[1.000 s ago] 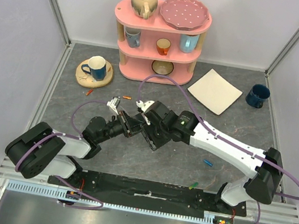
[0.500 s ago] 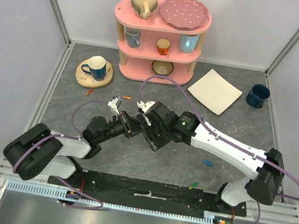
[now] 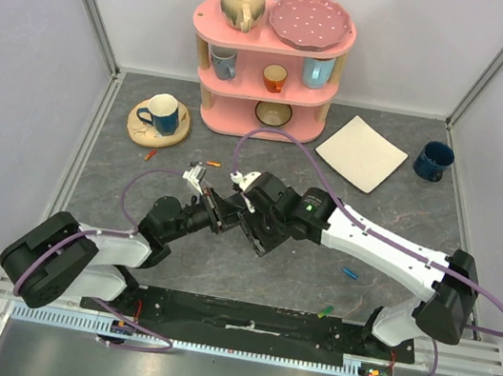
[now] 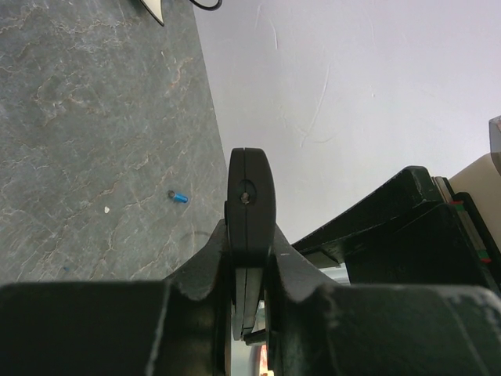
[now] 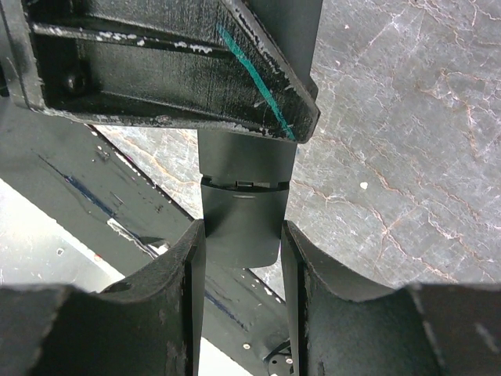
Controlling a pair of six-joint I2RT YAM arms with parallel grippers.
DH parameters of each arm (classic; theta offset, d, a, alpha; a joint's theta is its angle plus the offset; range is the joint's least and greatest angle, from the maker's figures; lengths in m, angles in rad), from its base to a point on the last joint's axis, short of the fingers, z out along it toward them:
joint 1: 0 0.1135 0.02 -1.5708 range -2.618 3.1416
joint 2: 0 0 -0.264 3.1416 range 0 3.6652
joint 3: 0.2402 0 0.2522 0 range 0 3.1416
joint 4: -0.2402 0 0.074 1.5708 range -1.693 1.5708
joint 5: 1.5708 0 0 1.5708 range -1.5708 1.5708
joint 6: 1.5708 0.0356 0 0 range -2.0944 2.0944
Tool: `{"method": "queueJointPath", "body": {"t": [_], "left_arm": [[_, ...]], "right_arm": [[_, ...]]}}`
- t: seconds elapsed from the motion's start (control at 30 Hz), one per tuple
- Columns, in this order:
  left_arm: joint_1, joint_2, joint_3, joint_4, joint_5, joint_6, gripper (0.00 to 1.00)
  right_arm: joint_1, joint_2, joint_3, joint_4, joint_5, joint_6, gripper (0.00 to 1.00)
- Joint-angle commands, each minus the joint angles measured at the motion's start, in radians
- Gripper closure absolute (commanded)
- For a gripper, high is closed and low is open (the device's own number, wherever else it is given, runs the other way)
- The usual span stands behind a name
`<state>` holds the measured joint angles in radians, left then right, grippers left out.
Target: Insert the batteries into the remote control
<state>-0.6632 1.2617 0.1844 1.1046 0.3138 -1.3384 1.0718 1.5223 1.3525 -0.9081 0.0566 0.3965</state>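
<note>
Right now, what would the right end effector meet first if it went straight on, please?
The right end effector clamps the slim black plastic remote control; just beyond, probably the left end effector, depth unclear.

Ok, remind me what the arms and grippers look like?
Both arms have white links between bulky black joints: the left arm and the right arm. A purple cable loops along each. A green light glows near the right wrist. The left gripper and right gripper have matte black, scuffed fingers.
</note>
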Motion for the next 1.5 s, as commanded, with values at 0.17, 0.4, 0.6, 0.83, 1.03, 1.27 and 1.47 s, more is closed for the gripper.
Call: {"method": "queueJointPath", "body": {"t": [0.17, 0.4, 0.6, 0.83, 1.03, 1.27, 1.47], "left_arm": [[-0.082, -0.081, 0.078, 0.371, 0.085, -0.061, 0.98], [-0.122, -0.093, 0.075, 0.348, 0.080, -0.042, 0.98], [-0.141, -0.099, 0.073, 0.333, 0.074, -0.035, 0.98], [-0.154, -0.102, 0.075, 0.319, 0.071, -0.027, 0.98], [-0.162, -0.102, 0.078, 0.305, 0.070, -0.019, 0.98], [-0.168, -0.099, 0.079, 0.313, 0.062, -0.019, 0.98], [-0.168, -0.099, 0.078, 0.320, 0.056, -0.018, 0.98]], "right_arm": [[-0.016, 0.024, 0.007, 0.014, 0.051, -0.021, 0.86], [-0.038, 0.026, 0.026, 0.023, 0.058, -0.027, 0.87], [-0.058, 0.024, 0.037, 0.038, 0.061, -0.027, 0.87], [-0.075, 0.022, 0.059, 0.063, 0.077, -0.024, 0.87], [-0.092, 0.024, 0.066, 0.092, 0.080, -0.021, 0.88], [-0.099, 0.030, 0.063, 0.115, 0.060, -0.018, 0.87], [-0.102, 0.016, 0.031, 0.124, 0.052, -0.012, 0.88]]}}
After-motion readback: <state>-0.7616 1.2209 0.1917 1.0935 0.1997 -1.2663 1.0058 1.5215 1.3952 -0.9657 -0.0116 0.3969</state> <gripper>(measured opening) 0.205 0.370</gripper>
